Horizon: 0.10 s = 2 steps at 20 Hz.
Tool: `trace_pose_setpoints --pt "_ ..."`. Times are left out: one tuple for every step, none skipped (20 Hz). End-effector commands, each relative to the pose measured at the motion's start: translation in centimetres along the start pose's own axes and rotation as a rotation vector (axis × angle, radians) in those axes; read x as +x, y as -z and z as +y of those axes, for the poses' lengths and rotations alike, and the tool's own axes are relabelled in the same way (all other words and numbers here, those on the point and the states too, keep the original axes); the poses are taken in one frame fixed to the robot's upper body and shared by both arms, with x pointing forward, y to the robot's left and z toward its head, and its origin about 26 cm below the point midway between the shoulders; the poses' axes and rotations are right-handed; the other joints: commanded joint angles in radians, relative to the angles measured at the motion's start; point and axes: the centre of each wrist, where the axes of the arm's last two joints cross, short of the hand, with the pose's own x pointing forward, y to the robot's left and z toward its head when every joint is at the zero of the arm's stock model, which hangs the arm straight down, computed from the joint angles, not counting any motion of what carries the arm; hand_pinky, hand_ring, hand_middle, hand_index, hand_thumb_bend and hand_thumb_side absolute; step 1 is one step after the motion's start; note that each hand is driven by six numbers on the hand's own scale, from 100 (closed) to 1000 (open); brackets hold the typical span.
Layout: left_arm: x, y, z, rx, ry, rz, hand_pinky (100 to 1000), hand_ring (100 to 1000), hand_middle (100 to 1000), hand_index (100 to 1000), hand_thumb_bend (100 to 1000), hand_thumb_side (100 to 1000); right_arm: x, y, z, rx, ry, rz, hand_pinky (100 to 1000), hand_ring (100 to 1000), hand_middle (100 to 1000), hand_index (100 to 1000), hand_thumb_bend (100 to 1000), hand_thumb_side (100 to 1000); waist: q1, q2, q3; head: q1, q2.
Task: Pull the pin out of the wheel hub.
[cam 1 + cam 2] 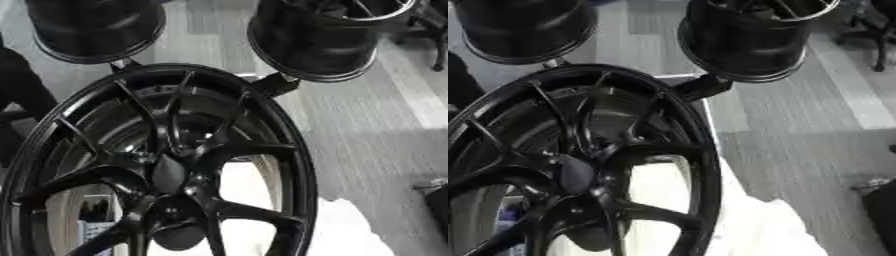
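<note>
A large black alloy wheel (262, 150) fills the left and middle of both views, standing tilted with its spoked face toward me. Its hub (171, 175) sits low in the picture, where the thin spokes meet around a dark oval centre. I cannot make out a pin among the dark spokes and hub. A dark rounded shape (179, 236) shows just below the hub; what it is I cannot tell. Neither of my hands shows in either view.
Two more black wheel rims hang at the top, one at the left (96, 27) and one at the right (319, 37), on black brackets (276, 85). A white surface (763, 230) lies behind the wheel, grey floor (376, 125) to the right, and a dark object (437, 205) at the right edge.
</note>
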Motion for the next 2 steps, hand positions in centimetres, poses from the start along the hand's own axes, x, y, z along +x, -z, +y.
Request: trace_pose_setpoints --pt "2.23 -0.16 -1.21 0.013 -0.095 -0.105 851 770 609 834 100 586 1.08 0.65 -0.35 0.006 -0.018 -0.059 765 580 510 680 100 579 -0.001 -0.018 -0.003 0.006 -0.014" --pt "2.46 -0.38 -1.67 0.017 -0.128 -0.126 851 771 612 836 100 591 1.14 0.71 -0.34 0.005 -0.019 -0.067 765 580 511 680 100 577 -0.002 -0.018 -0.004 0.007 -0.014"
